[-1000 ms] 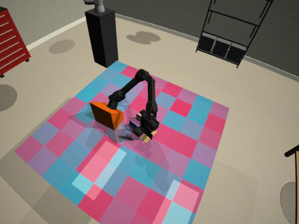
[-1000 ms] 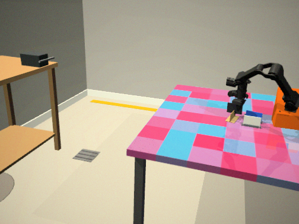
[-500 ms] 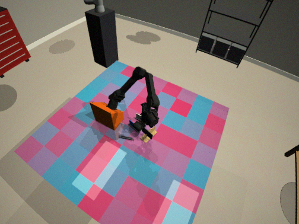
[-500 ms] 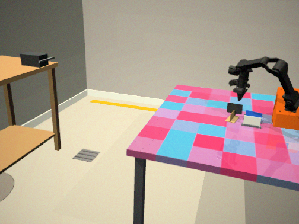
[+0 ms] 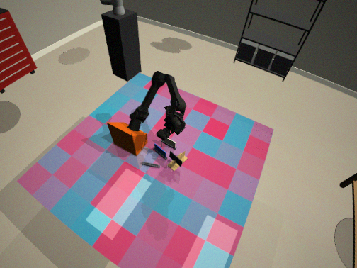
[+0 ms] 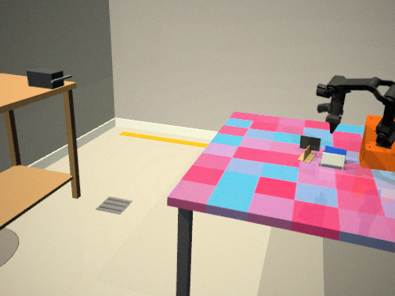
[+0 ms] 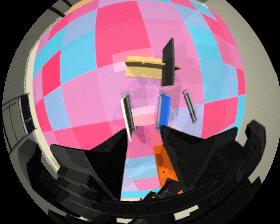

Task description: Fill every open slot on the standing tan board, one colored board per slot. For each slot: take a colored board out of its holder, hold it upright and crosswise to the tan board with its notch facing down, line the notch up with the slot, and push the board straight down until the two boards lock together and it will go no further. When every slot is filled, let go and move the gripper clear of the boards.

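Note:
The tan board point(image 5: 183, 156) point(image 6: 306, 153) point(image 7: 144, 63) stands on its feet. A black board point(image 5: 176, 159) point(image 6: 310, 142) point(image 7: 169, 62) stands upright and crosswise at one end of it; its notch is hidden. A blue board point(image 5: 160, 151) point(image 6: 335, 150) point(image 7: 165, 111) and a white board point(image 5: 170, 143) point(image 6: 333, 159) point(image 7: 127, 116) stand upright in separate holders. A third holder point(image 5: 151, 164) point(image 7: 190, 106) is empty. My gripper point(image 6: 332, 131) point(image 7: 144, 130) is partly open, holds nothing and hangs above the boards. Open slots are too small to make out.
The orange arm base point(image 5: 127, 139) point(image 6: 378, 144) point(image 7: 164, 162) stands close to the blue board's holder, on the patchwork table top point(image 5: 212, 167) point(image 6: 243, 167). The blue and white boards stand side by side with a narrow gap.

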Robot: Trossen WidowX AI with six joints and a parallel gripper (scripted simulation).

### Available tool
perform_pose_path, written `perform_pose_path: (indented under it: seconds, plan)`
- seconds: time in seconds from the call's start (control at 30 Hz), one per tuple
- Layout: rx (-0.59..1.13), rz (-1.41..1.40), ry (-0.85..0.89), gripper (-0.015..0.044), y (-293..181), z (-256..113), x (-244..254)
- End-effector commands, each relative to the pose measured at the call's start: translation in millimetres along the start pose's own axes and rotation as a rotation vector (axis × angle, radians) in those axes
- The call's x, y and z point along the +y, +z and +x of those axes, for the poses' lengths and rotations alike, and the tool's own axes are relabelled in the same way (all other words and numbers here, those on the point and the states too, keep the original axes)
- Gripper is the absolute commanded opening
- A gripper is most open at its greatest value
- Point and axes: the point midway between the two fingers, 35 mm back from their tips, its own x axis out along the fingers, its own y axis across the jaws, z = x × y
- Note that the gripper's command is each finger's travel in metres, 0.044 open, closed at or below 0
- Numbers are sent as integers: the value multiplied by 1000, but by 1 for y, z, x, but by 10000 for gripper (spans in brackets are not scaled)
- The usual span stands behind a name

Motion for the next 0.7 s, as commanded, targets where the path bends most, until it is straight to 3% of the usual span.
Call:
perform_pose_path:
  seconds: [0.0, 0.27, 0.47, 0.67]
  plan:
    - [10, -62, -3, 181, -41, -3, 22]
    - [13, -81, -2, 181, -55, 0, 29]
    - [12, -83, 0, 181, -56, 63, 30]
    - [12, -83, 1, 181, -57, 66, 30]
